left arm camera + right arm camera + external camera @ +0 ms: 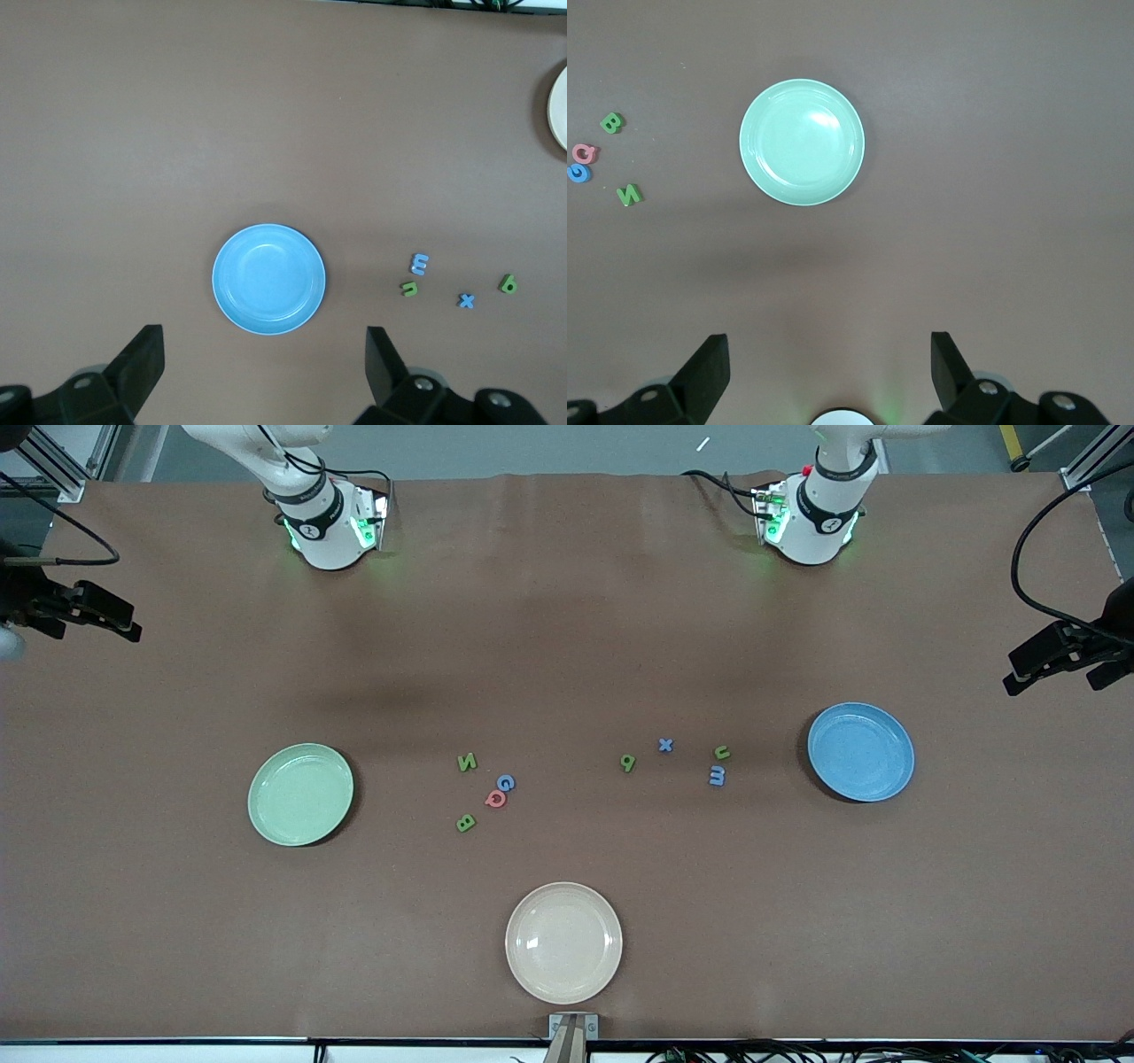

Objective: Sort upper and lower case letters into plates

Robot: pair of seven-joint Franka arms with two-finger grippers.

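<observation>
The left gripper (261,372) is hanging high above the table with its two dark fingers (142,359) spread wide and nothing between them. Directly under it the blue plate (268,279) is lying flat: a round, shallow dish with a smooth, faintly speckled inside and a slightly raised rim, holding nothing. Just beside that plate, toward the middle of the table, four small lower-case letters are lying loose: a pale blue m (419,263), a green n (408,288) touching or nearly touching it, a blue x (466,301) and a green letter that reads as q or p (508,284).

The right gripper (828,372) is likewise waiting up in the air, its fingers (709,363) parted and gripping nothing. Below it the pale green plate (802,142) is sitting flat, round and shallow, glossy with a small highlight, of the same size as the blue one and also bare. Beside it, toward the table's middle, four capitals are lying: a green B (610,122), a red Q (584,153) touching a blue G (578,173), and a green N (629,194).

Farther out, a cream-white plate (563,942) is resting on the brown table (567,646), nearer to the front camera than both groups of letters.
</observation>
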